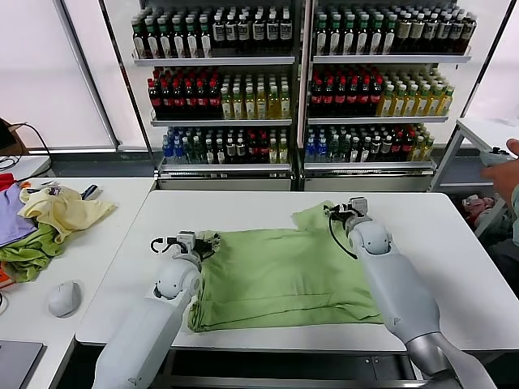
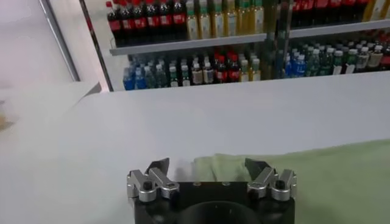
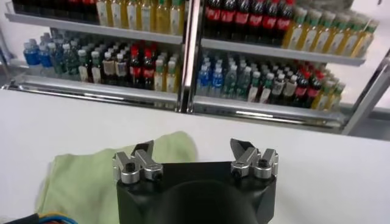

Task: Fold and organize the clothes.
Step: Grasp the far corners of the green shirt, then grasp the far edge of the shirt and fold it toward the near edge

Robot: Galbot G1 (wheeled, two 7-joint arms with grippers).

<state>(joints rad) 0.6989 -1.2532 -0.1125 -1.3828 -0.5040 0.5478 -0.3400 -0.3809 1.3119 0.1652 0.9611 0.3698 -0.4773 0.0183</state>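
desk: I see a white desk with rounded corners, matte top; a second white desk butts up on my left side.
shirt: the sage-green shirt lies flat mid-desk, partly folded, one sleeve flap sticking out toward the far edge by the right arm. Print not visible from here.
left gripper: the left gripper sits at the shirt's left far corner, low over the cloth edge; fingers spread wide, the shirt's corner between them in the wrist view, not gripped.
right gripper: the right gripper is over the sleeve flap at the far right of the shirt; fingers also wide apart, nothing held.
side desk: a pale yellow garment heaped on olive-green cloth, a purple piece at the edge, and a grey mouse nearer me.
room: drink shelves behind the desk, rows of bottles, red, yellow and green caps, on three levels.
right edge: a person's hand is partly in view beside another white desk.
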